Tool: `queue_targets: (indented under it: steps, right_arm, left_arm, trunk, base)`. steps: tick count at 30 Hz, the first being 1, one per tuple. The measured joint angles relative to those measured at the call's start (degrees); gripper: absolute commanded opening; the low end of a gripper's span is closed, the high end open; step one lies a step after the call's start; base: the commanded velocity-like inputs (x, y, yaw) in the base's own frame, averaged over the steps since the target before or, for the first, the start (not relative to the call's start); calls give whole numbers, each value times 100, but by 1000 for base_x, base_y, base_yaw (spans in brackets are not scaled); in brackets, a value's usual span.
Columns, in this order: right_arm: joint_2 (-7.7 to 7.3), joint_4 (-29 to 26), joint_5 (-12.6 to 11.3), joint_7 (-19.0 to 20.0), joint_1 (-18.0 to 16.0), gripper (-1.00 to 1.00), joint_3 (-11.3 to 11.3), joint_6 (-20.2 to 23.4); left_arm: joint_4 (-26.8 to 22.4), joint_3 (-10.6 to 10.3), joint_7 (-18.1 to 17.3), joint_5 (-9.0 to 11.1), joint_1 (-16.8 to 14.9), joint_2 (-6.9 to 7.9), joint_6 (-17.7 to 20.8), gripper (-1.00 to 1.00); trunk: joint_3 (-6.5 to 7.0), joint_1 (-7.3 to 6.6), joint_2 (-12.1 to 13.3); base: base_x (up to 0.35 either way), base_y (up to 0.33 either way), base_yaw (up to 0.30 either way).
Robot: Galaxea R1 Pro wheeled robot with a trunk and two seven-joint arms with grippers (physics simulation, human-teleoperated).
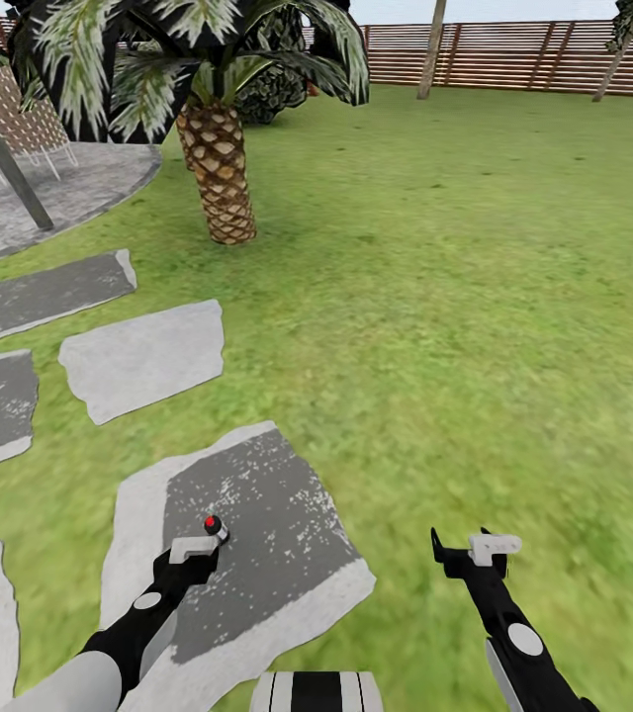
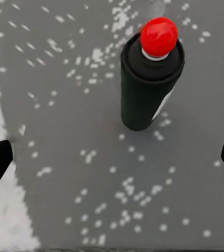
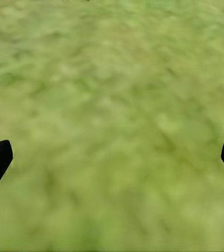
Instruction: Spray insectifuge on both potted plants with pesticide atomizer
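Pickup step: my left gripper (image 2: 112, 155), jaws spread, hovers over the upright spray bottle (image 2: 149, 79) on the stepping stone (image 1: 257, 534). Next, I judge: descend, centre, clamp. Right gripper (image 3: 112, 160) spread, empty, above grass.

I count one dark cylindrical spray bottle with a red rounded top (image 2: 152, 79), standing upright on a stone. I count five flat grey stepping stones (image 1: 143, 358) set in the green lawn, and one round grey paved patio (image 1: 79, 183) beyond them. One palm with a scaly brown trunk (image 1: 218, 163) stands near, and two thin bare trunks (image 1: 432, 47) rise by the one brown slatted wooden fence (image 1: 534, 54). One woven lattice chair (image 1: 22, 114) sits on the patio. My own black grippers number two, left (image 1: 198, 550) and right (image 1: 475, 550).
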Motion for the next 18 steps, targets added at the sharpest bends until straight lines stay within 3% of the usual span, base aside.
queue_targets:
  steps: [9,18]
  right_arm:
    - [0,-1,-5,0,1,100,-4,-7]
    - [0,-3,-4,0,2,100,-6,-5]
  left_arm:
    - [2,0,-1,0,-1,-5,-2,100]
    - [3,0,-2,0,-2,-10,-4,100]
  trunk:
    - [0,0,0]
    - [0,-2,0]
  base:
    - [11,-5,54]
    - [195,-141,1]
